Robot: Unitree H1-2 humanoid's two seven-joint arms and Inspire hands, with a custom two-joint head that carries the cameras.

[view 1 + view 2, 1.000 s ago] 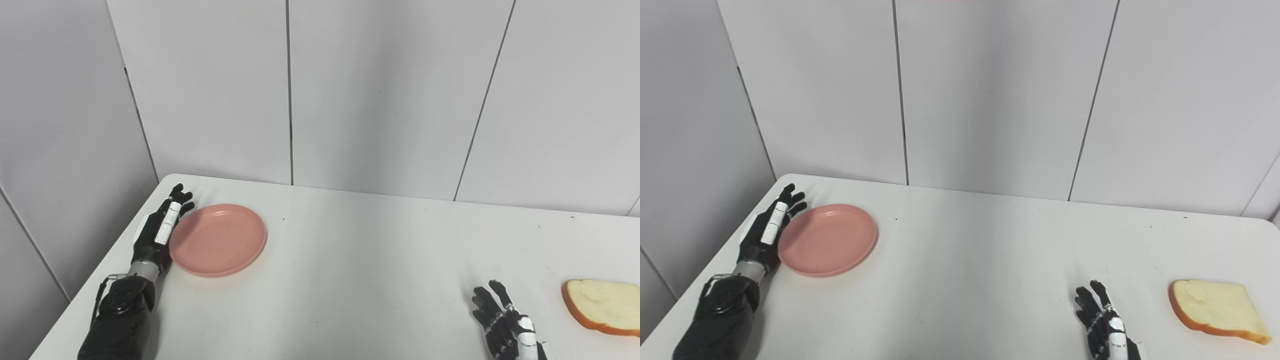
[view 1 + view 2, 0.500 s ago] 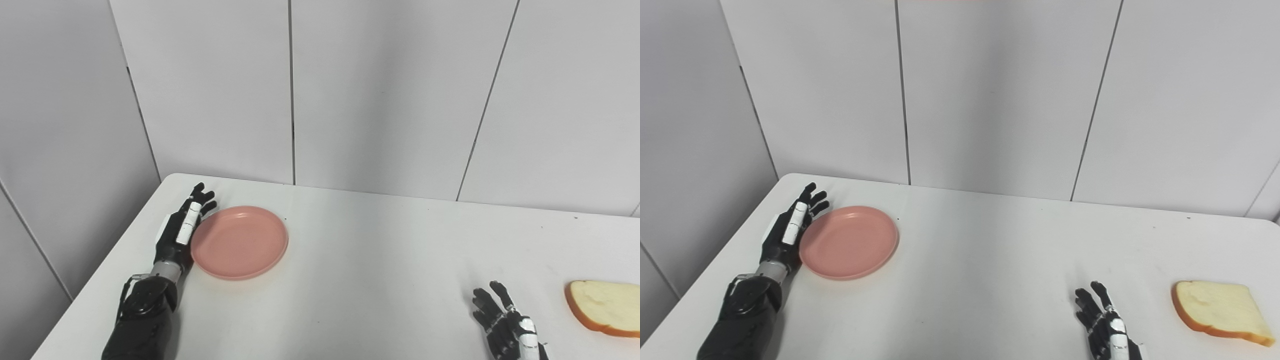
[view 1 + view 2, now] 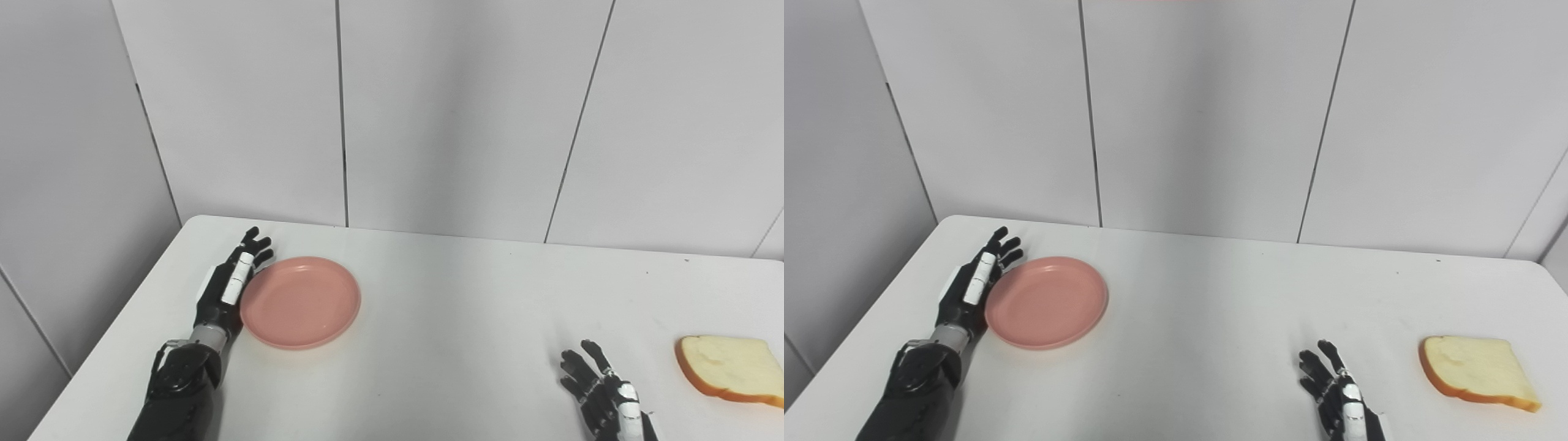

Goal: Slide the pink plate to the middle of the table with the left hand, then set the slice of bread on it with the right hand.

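The pink plate (image 3: 301, 302) lies flat on the left part of the white table (image 3: 453, 318). My left hand (image 3: 229, 285) is open, its fingers straight, pressed edge-on against the plate's left rim. The slice of bread (image 3: 730, 370) lies flat near the table's right edge. My right hand (image 3: 603, 395) is open and empty, resting near the front edge, well to the left of the bread. In the right eye view the plate (image 3: 1046, 302), the left hand (image 3: 972, 286), the right hand (image 3: 1335, 395) and the bread (image 3: 1476, 372) show the same layout.
Grey wall panels (image 3: 453, 116) stand right behind the table's far edge and along its left side. The table's rounded far-left corner (image 3: 196, 222) is close behind my left hand. Bare tabletop lies between the plate and my right hand.
My left hand has pushed the plate to the right across the table, staying against its left rim. The camera has also shifted a little. My right hand and the bread stay put.
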